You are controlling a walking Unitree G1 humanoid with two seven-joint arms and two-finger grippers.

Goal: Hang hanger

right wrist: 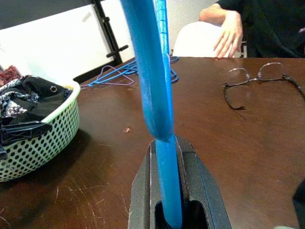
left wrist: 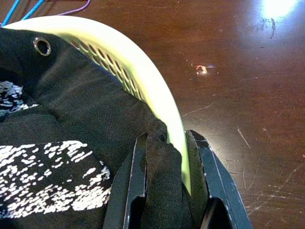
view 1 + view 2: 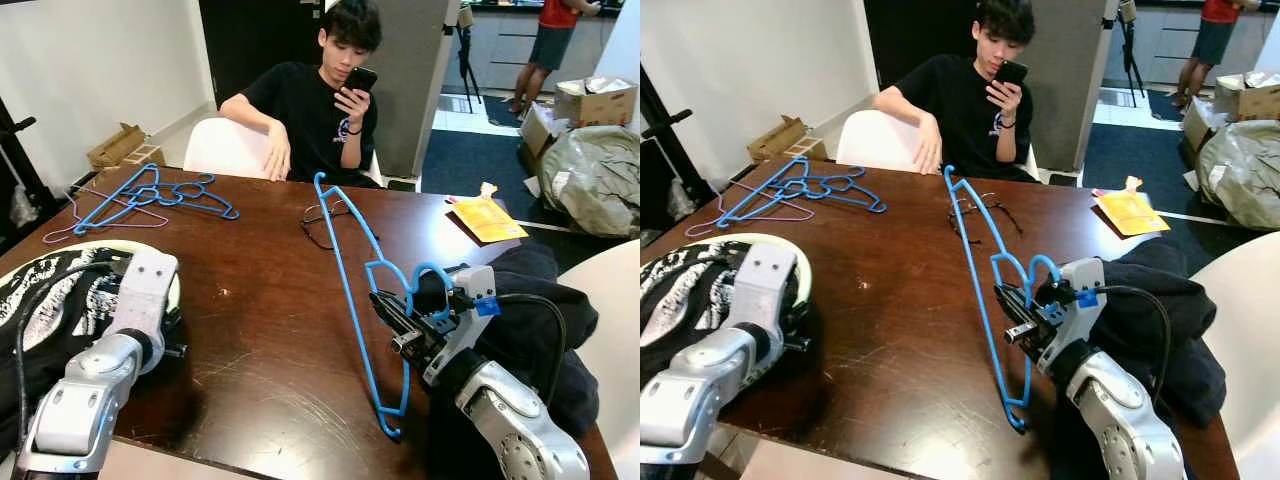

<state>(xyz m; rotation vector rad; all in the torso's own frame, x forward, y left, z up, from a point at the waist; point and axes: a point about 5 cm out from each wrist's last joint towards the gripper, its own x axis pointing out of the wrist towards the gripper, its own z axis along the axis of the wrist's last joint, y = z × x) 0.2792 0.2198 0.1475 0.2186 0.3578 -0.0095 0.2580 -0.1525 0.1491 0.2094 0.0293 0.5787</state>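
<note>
Left claw (image 2: 164, 191): at the bench's 8 o'clock edge, fingers clamped over the rim of the pale green laundry basket (image 2: 143, 78), with a fold of the black garment (image 2: 71, 119) pinched between them. The basket holds black-and-white patterned clothing and sits on the dark wooden bench (image 3: 260, 320).

At 10 o'clock on the bench: a loose pile of hangers (image 3: 150, 195), blue ones over a purple one, lying flat.

Toward 12 o'clock: a pair of glasses (image 3: 322, 222) lying open on the wood. Behind the bench at 12 o'clock, a seated person (image 3: 315, 100) in a black shirt, one hand resting on the back of a white chair, the other holding a phone (image 3: 360, 78).

Blue hanger (image 3: 355, 300): runs from near the glasses down toward 5 o'clock, tilted up on edge; its lower end touches the bench close to the near edge.

Right claw (image 3: 395, 320): at 4 o'clock, fingers closed tight on the blue hanger near its hook loop; the right wrist view shows the blue bar seated in the slot between both fingers.

Just right of that arm: a heap of dark clothing (image 3: 530, 320) on the bench. At 2 o'clock: a yellow packet (image 3: 487, 218).

Background at 1 o'clock: a second person (image 3: 550, 40) standing in a red top; cardboard boxes (image 3: 595, 100) on the floor.
</note>
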